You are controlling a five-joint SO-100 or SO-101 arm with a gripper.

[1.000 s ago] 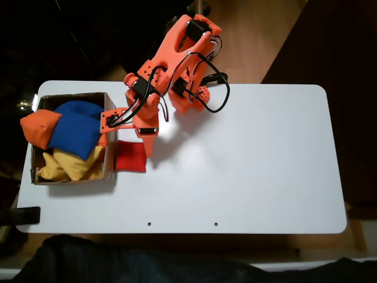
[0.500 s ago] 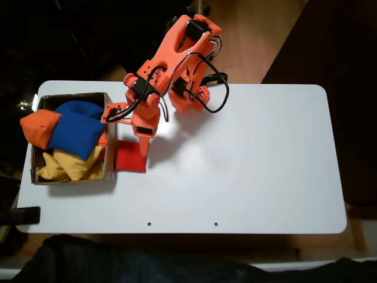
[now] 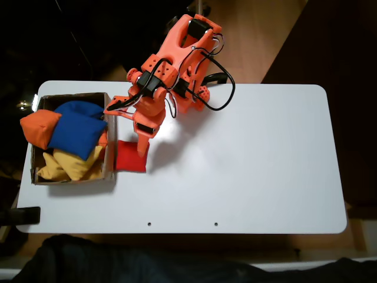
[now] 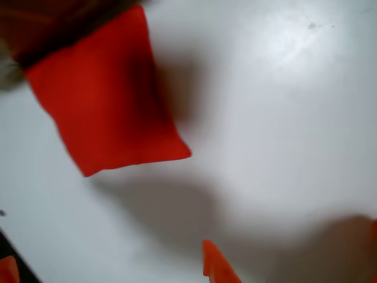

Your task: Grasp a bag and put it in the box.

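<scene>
While the bag [image 3: 130, 156] touches the crowded box [image 3: 109, 154], jaws hang open, empty.

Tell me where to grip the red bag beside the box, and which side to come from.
Come straight down from above. The red bag lies flat on the table with its left edge against the box wall in the fixed view, so that side is blocked. Pinch across its free near and far edges, or bunch the soft middle, with the gripper jaws apart.

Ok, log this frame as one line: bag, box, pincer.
red bag: on table, touching box's outer wall | box: holds blue, orange, yellow bags | pincer: above red bag's edge, no grasp, jaws open
</scene>
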